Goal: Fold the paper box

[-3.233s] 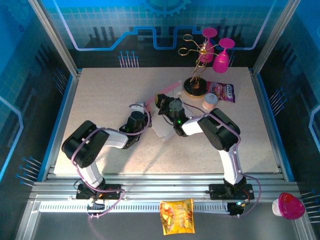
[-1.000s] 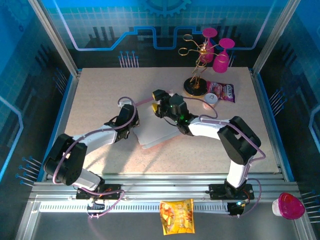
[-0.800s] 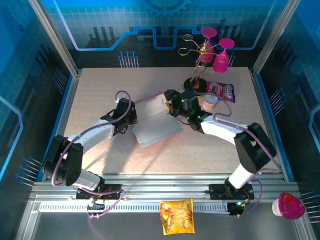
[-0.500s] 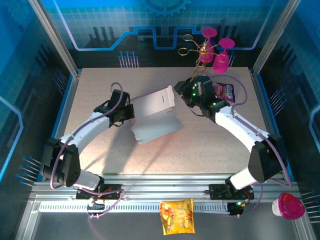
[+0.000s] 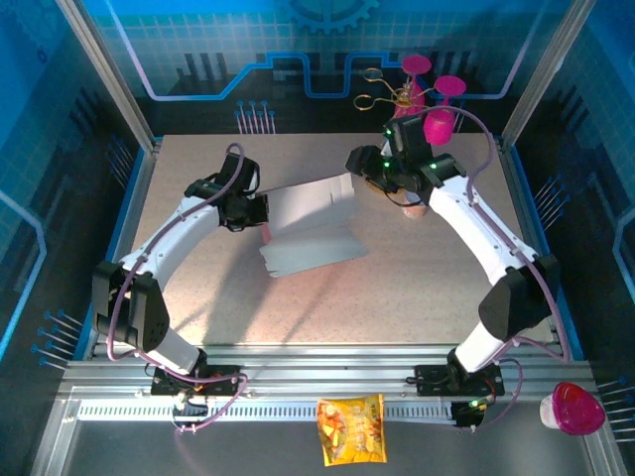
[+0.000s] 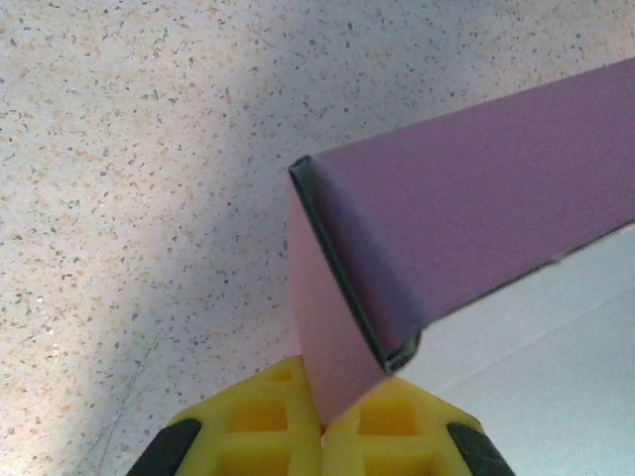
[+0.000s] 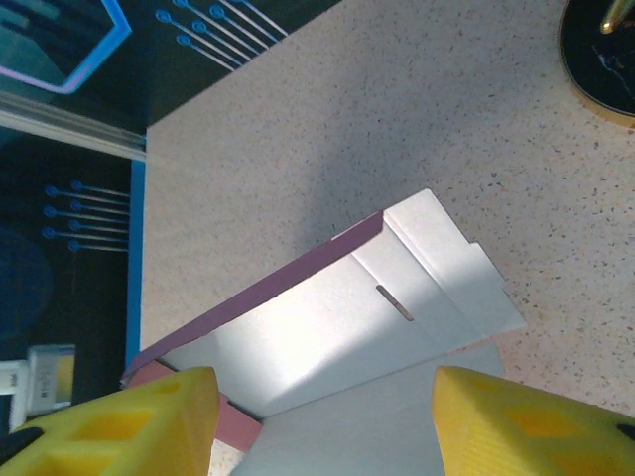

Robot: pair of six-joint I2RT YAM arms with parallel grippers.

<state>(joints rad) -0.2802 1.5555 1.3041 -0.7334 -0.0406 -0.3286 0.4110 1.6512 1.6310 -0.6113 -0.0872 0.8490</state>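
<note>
top external: high behind the arm bases, looking down over the whole table (image 5: 298,307).
left wrist: very close, facing down — one pink corner of the paper box (image 6: 476,198).
right wrist: farther off, looking down — the same paper box, pale inside.

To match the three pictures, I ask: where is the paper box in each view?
Top external: paper box in the middle of the speckled table.
Left wrist: right half, pink corner pinched at bottom.
Right wrist: centre to bottom, pale inside facing up.
Shared landmark: that speckled table.
</note>
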